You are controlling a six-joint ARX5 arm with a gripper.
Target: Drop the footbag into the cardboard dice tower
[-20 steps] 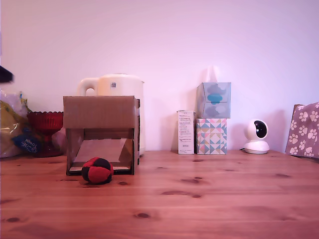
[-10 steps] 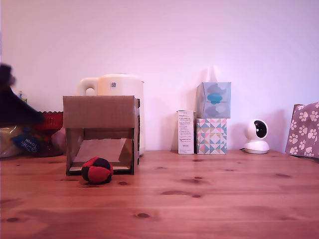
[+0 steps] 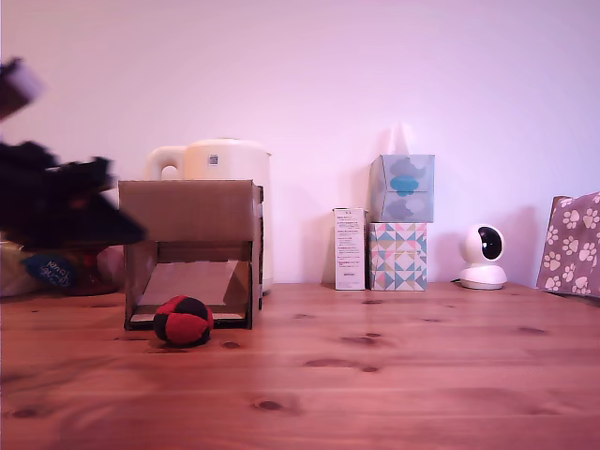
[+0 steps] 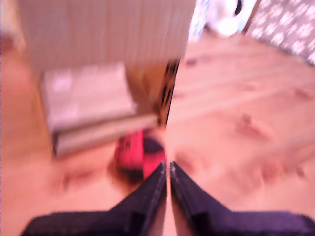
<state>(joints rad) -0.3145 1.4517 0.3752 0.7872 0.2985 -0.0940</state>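
So my arm (image 3: 66, 202) just swung in from the exterior view's left. A second ago only a dark sliver showed at that edge, and now it's a big blur up beside the tower (image 3: 190, 253). My fingers (image 4: 167, 169) are pressed together with nothing in them. The footbag (image 3: 183, 321) hasn't budged: it's on the surface, right at the tower's front opening. I reckon the grab is just getting started, so nothing's done yet.
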